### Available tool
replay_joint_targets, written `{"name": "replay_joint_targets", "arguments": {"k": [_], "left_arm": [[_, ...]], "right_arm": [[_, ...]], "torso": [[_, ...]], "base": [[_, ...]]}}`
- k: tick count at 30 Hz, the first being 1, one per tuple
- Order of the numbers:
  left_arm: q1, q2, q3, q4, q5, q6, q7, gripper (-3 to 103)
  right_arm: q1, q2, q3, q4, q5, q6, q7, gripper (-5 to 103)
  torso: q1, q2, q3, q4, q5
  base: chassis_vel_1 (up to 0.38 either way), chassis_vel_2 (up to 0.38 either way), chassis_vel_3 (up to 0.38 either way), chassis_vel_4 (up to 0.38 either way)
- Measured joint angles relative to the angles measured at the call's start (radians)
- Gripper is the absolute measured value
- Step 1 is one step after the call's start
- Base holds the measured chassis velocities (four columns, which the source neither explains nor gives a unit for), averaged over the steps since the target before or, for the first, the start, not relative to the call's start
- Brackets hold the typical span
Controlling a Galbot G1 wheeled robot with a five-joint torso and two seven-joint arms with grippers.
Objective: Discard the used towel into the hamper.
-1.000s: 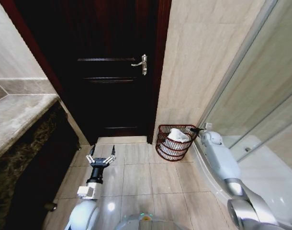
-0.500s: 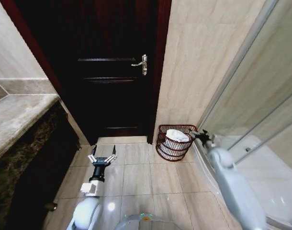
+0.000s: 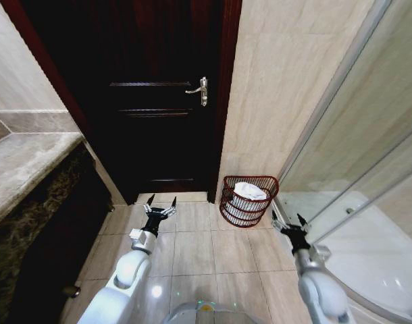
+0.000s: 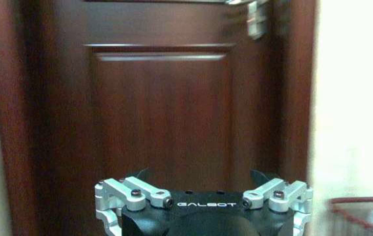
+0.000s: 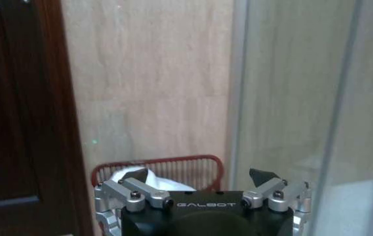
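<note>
Beige floor tiles run up to a dark wooden door and a tiled wall, where the hamper stands in the corner beside the glass shower screen. White towel lies inside it. Right gripper has its fingertips spread and empty, just short of the hamper, forearm low over the floor. Left gripper is likewise splayed, empty, pointing toward the door.
</note>
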Motion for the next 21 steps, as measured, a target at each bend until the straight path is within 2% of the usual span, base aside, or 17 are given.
{"name": "replay_joint_targets", "arguments": {"k": [2, 8, 16, 21], "left_arm": [[0.016, -0.022, -0.014, 0.006, 0.036, 0.001, -0.036, 100], [0.076, -0.047, -0.022, 0.0, 0.057, -0.069, -0.045, 100], [0.143, -0.037, -0.059, -0.036, 0.05, -0.126, -0.041, 100], [0.146, -0.034, -0.063, -0.036, 0.05, -0.145, -0.029, 100]], "right_arm": [[-0.039, 0.014, 0.039, -0.002, -0.001, 0.04, -0.035, 100], [-0.076, 0.006, 0.055, 0.004, 0.01, 0.091, -0.045, 100], [-0.073, 0.015, 0.024, 0.01, -0.001, 0.109, -0.045, 100], [-0.07, 0.016, 0.011, 0.013, -0.01, 0.109, -0.044, 100]], "torso": [[0.0, 0.0, 0.0, 0.0, -0.0003], [0.0, 0.0, 0.0, 0.0001, -0.0002], [0.0, 0.0, 0.0, 0.0001, 0.0], [0.0, 0.0, 0.0, -0.0001, -0.0001]], "base": [[0.0, 0.0, 0.0, 0.0], [0.0, 0.0, 0.0, 0.0], [-0.004, 0.006, 0.006, -0.004], [-0.059, 0.057, 0.062, -0.05]]}}
